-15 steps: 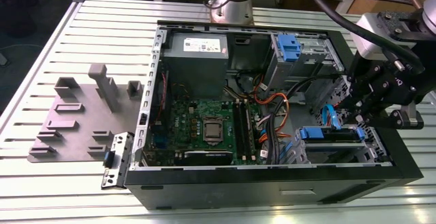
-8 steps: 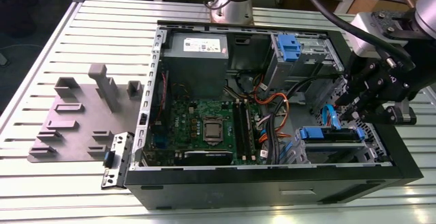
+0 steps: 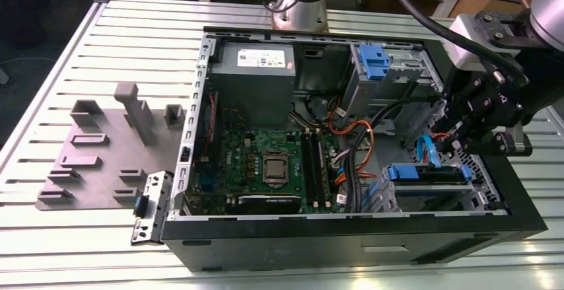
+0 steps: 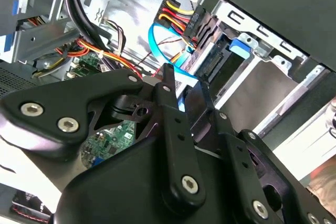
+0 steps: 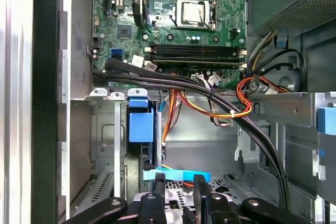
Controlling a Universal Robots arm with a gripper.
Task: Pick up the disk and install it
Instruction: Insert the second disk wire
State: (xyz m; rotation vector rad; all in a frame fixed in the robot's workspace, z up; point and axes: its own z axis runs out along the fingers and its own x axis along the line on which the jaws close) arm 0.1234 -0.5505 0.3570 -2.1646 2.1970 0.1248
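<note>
The disk [image 3: 428,175] sits in the drive cage at the case's corner on the exterior view's right, its blue carrier rail facing up. In the second wrist view its dark edge [image 4: 215,62] shows in the cage with a wired plug against it, beside a blue tab [image 4: 244,45]. My gripper [image 3: 456,146] hangs just above and to the right of the cage. Its fingers [image 5: 157,195] stand a narrow gap apart with nothing clamped between them. A light-blue flat cable [image 5: 176,175] runs across just beyond the fingertips, and in the second wrist view this cable [image 4: 156,43] loops close to the gripper [image 4: 182,92].
The open black computer case [image 3: 352,237] lies on a slatted white table [image 3: 70,250]. Inside are the motherboard [image 3: 264,161], a grey power supply [image 3: 255,59], an upper bay with a blue clip [image 3: 374,62] and black and orange cable bundles [image 5: 210,98]. A grey fixture plate [image 3: 97,151] lies to the left.
</note>
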